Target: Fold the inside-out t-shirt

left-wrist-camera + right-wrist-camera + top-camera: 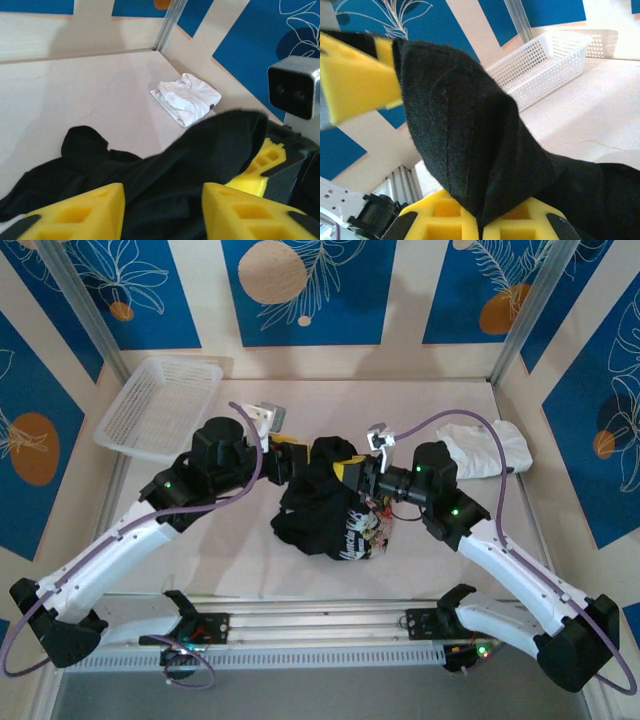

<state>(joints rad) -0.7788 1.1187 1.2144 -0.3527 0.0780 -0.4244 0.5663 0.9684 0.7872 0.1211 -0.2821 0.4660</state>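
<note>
The inside-out t-shirt (320, 515) is a bunched black heap at the table's middle, with a bit of pink-and-white print showing at its near right side. Its top is lifted between both grippers. My right gripper (482, 222) is shut on a fold of the black cloth (460, 130); from above it sits at the heap's upper right (348, 470). My left gripper (162, 210) is open, its yellow fingers (85, 212) wide apart with black cloth (165, 165) lying between them. From above, the left gripper (295, 453) is at the heap's upper left, close to the right one.
A white folded garment (487, 448) lies at the right edge of the table (230, 540), also in the left wrist view (187, 100). A white mesh basket (160, 405) stands at the back left. Frame posts and patterned walls close in the back and sides.
</note>
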